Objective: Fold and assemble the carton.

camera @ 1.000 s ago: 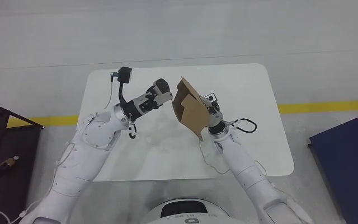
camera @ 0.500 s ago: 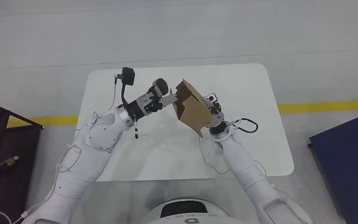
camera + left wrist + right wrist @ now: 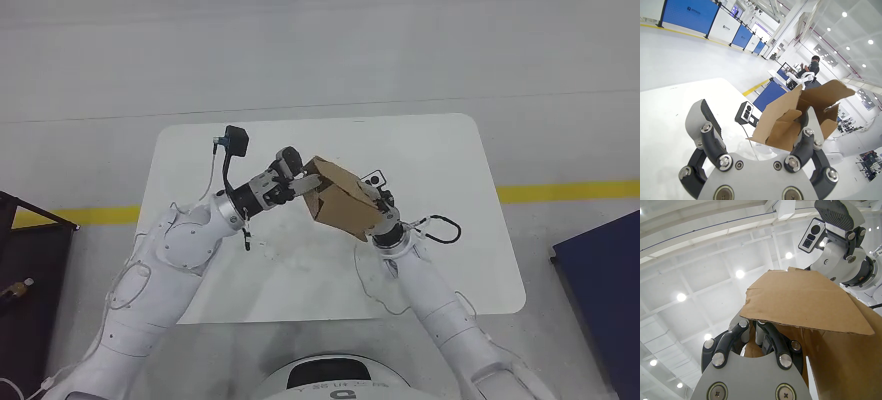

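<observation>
The brown carton [image 3: 338, 194] is held above the middle of the white table [image 3: 450, 160], partly opened, its flaps loose. My right gripper [image 3: 376, 212] is shut on one of its panels from the right side; in the right wrist view the fingers [image 3: 743, 330] pinch cardboard under a wide flap of the carton [image 3: 800, 302]. My left gripper [image 3: 303, 184] is open at the carton's left end. In the left wrist view one of its fingers [image 3: 811, 118] lies against the inner flaps of the carton [image 3: 780, 109], while the other stands free over the table.
A black cable [image 3: 440, 225] loops by the right wrist over the table. Bare tabletop [image 3: 677, 98] lies all around the carton. On the floor are a yellow line [image 3: 570, 190], a dark blue block [image 3: 600, 290] at right and a dark cart [image 3: 25, 250] at left.
The carton has tipped from standing on edge to lying flatter and lower. My left gripper has moved right, up to the carton, with one finger now at its open end.
</observation>
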{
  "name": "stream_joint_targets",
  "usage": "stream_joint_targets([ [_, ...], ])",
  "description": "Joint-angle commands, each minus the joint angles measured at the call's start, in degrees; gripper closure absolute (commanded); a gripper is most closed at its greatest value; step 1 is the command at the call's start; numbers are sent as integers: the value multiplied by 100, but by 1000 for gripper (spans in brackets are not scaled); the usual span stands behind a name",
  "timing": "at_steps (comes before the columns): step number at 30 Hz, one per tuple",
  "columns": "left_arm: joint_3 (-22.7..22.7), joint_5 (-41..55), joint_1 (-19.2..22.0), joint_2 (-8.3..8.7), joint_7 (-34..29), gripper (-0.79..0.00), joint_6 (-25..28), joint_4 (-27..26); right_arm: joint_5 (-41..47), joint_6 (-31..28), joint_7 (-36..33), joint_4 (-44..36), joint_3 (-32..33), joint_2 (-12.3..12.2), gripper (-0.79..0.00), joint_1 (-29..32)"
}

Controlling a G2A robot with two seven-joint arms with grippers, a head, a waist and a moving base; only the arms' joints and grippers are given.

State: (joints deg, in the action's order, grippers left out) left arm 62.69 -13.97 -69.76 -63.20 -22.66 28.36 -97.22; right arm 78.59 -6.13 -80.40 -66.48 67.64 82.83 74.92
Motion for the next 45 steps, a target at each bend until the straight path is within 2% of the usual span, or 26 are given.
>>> stream_joint_targets([
  [1,-23,-38,-12,-7,-13,-785,-22,-24,-23,10,-7,-43,15,-3,0,34],
  [15,-98,-111,-22,-43,-196,-785,-208,-13,-201,104,-3,-286,35,-10,0,154],
  [27,-115,-277,-2,-46,-464,-785,-88,-96,-214,16,255,-184,-20,31,0,94],
  [36,227,118,-187,4,-459,-785,135,-159,-126,-41,274,-152,9,51,0,78],
  [45,883,448,-564,99,-327,-785,342,-304,-126,-41,274,-152,9,51,0,78],
])
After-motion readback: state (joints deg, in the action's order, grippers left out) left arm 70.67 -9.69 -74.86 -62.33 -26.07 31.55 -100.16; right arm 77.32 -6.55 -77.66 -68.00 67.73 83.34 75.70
